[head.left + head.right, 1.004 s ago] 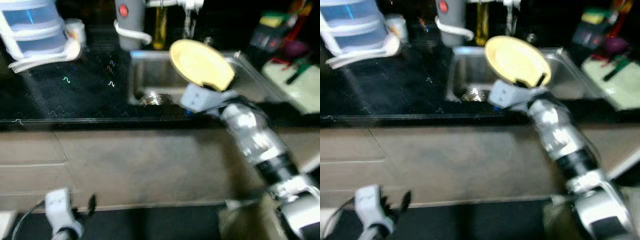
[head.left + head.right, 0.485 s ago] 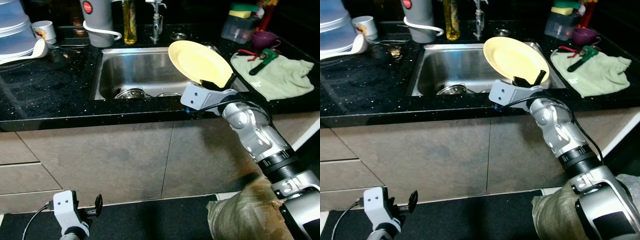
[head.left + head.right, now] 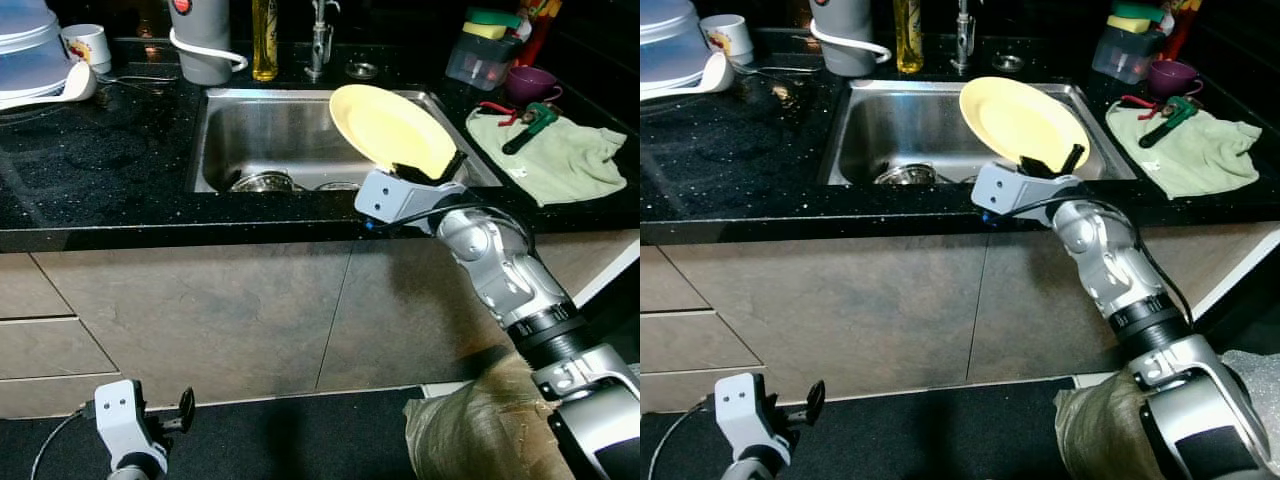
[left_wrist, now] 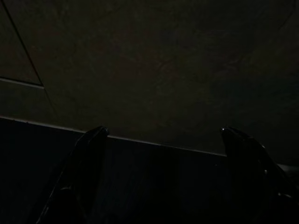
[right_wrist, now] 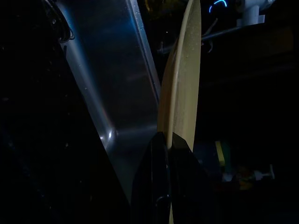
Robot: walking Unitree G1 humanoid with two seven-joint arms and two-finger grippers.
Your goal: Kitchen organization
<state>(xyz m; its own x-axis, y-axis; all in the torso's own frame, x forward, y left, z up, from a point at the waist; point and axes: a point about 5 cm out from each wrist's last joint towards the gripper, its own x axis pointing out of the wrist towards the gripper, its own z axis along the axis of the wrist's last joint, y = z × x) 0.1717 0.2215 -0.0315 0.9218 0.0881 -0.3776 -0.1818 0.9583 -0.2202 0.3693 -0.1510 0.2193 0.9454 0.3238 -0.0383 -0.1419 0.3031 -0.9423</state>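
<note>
We have the right claw clamped shut on the lower rim of the yellow plate, which is held tilted on edge over the right side of the steel sink; the left claw hangs idle and open near the floor. To place the plate well, we judge it should travel level and slowly toward the green cloth on the black surface. We should clear the sink's edge and avoid the bowls below.

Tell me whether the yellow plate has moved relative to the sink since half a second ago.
Yes, a little to the left and toward the sink's front edge. The yellow plate, clamped on edge by the right gripper, hangs over the sink's front right part as before; the small shift is the plate's own.
</note>
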